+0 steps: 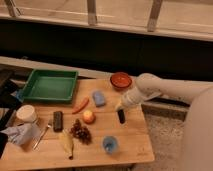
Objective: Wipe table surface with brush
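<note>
Starting at the near edge of the wooden desk (131, 146), a blue cup (110, 144) stood near a banana (66, 142) and a bunch of grapes (81, 132). Farther in, the end effector (121, 111) hung over the desk's right half, pressed together on the brush (121, 118), whose dark end pointed down at the planks, right of an orange fruit (88, 116). Beyond lay a blue sponge (99, 98), then a green tray (50, 86) and a red bowl (120, 80) at the far edge.
</note>
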{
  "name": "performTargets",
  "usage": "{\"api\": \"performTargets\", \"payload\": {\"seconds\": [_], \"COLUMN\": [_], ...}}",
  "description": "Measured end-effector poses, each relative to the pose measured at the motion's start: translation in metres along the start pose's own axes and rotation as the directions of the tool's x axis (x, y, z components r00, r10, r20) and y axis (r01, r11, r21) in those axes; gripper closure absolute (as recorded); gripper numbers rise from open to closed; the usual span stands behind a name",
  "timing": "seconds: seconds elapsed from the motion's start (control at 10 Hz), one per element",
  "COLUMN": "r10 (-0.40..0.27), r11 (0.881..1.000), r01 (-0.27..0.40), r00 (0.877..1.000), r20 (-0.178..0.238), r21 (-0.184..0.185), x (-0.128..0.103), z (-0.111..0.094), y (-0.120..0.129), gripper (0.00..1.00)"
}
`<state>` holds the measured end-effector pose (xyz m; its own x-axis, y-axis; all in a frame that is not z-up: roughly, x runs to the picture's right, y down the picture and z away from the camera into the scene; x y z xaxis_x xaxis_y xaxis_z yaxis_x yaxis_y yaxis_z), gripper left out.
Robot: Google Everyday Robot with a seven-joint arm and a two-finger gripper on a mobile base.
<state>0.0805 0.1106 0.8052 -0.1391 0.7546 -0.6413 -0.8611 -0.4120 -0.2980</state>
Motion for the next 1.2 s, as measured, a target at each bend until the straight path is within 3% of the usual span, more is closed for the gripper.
{"api": "performTargets", "payload": {"seconds": [0.2,0.4,0.6,0.8,1.0,1.2], "r10": [-0.059,-0.098,-0.102,-0.060,-0.005,0.024], "r11": [0.998,0.995,0.993,0.995,0.994,0.992], "r01": [0.059,0.098,0.106,0.066,0.010,-0.021], "r00": [0.998,0.993,0.991,0.995,0.999,1.000], "r20": [-0.028,-0.059,-0.082,-0.079,-0.049,-0.018], "r21": [-0.007,0.006,0.049,0.081,0.111,0.124], "x": [0.002,0.025,0.052,0.064,0.056,0.021], "z": [0.018,0.029,0.036,0.031,0.020,0.007], "y": [0.031,0.043,0.038,0.018,-0.006,-0.024], "gripper": [1.00,1.00,1.00,1.00,1.00,1.00]}}
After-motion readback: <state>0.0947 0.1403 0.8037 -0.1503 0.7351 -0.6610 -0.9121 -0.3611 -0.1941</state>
